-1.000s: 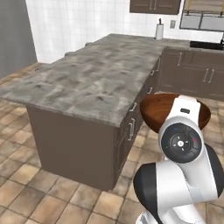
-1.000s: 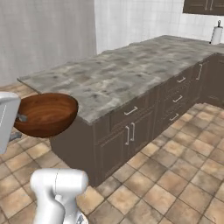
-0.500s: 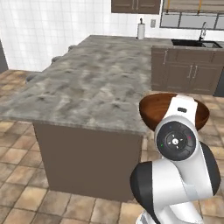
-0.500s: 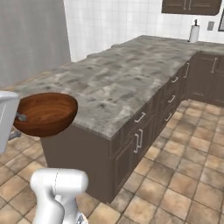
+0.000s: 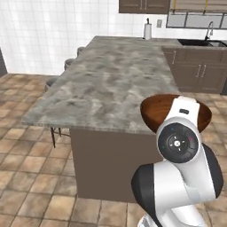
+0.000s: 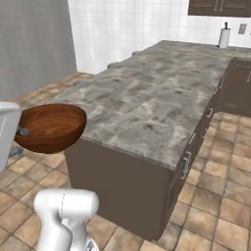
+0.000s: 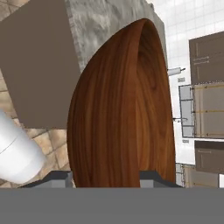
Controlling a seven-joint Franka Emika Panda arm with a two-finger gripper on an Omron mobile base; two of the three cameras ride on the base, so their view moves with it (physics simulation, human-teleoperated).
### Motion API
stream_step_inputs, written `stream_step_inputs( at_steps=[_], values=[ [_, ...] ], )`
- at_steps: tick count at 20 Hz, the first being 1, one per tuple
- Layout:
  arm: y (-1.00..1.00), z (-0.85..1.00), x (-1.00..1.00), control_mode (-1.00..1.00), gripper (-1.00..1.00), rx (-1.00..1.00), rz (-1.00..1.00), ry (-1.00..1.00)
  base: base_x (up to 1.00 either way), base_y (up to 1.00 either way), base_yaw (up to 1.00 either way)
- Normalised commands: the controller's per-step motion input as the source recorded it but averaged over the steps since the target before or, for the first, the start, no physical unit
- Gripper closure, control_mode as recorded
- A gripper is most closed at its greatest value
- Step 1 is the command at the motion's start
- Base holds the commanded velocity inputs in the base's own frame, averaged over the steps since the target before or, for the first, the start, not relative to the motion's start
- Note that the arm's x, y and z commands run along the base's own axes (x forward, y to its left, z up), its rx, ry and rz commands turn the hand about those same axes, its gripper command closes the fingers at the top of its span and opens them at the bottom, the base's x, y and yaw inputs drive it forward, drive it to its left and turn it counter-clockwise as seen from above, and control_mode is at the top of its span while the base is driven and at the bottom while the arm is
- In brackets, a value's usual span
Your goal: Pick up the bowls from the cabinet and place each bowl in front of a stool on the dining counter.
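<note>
Grey-beige marbled dining counter (image 5: 106, 84) on dark brown base, glossy reddish-brown round bowl (image 6: 49, 126) held just off its near corner, gripper (image 7: 107, 177) clamped on bowl's rim.

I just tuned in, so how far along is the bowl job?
Done: nothing visible yet; the dining counter top carries no bowl. In hand: the gripper holds the reddish-brown bowl by its rim, in the air short of the counter's near end. Left: set it before a stool, then the second bowl.
</note>
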Motion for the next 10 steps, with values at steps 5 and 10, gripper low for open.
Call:
stream_step_inputs(
  at_steps=[5,10],
  values=[
    [0.0,0.0,0.0,1.0,1.0,0.0,0.0,0.0,0.08,1.0,-0.26],
    [0.0,0.0,0.0,1.0,1.0,0.0,0.0,0.0,0.02,1.0,-0.25]
  ],
)
